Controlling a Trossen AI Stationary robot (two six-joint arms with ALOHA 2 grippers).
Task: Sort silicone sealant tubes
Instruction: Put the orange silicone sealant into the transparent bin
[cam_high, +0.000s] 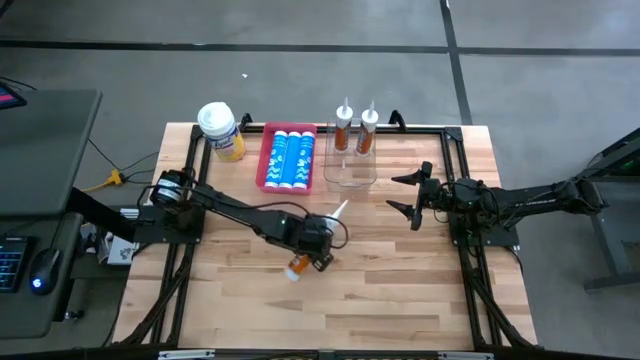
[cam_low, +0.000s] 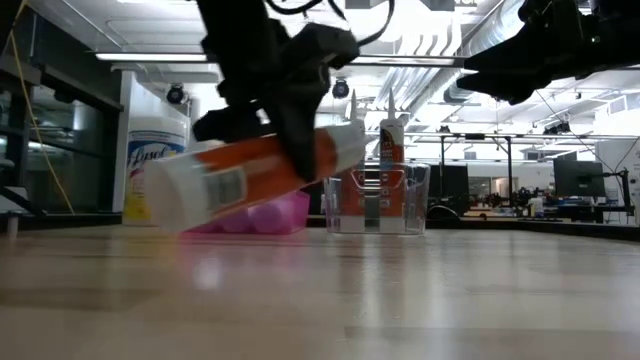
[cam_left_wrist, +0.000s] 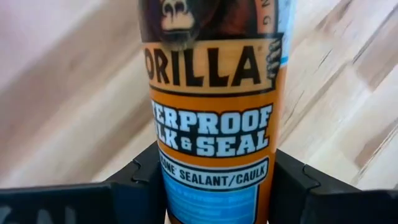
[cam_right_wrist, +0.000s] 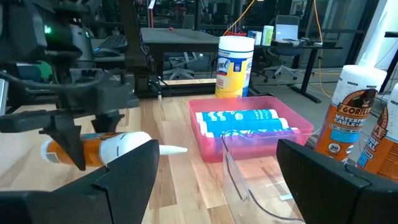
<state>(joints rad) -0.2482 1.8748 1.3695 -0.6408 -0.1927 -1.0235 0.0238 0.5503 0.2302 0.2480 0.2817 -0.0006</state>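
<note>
My left gripper (cam_high: 314, 243) is shut on an orange sealant tube (cam_low: 250, 175) above the middle of the table. The tube's white nozzle (cam_high: 338, 211) points toward the far right. Two more orange tubes (cam_high: 356, 130) stand nozzle up in a clear container (cam_high: 350, 172). Blue tubes (cam_high: 289, 158) lie in a pink tray (cam_high: 266, 160). My right gripper (cam_high: 413, 197) is open and empty, right of the clear container, and it also shows in the right wrist view (cam_right_wrist: 217, 180). My left gripper pinches the orange tube's body (cam_left_wrist: 214, 155) between its two fingers (cam_left_wrist: 140, 183), a little nearer the nozzle end than the base. The fingers come from above and lie across the tube. The tube is lifted clear of the table, tilted, with its base end (cam_low: 170, 200) lower.
A squat yellow jar with a white lid (cam_high: 222, 130) stands at the far left, beside the pink tray. Black frame rails (cam_high: 470, 290) run along the table's sides. Bare wood (cam_high: 380, 300) lies toward the near edge.
</note>
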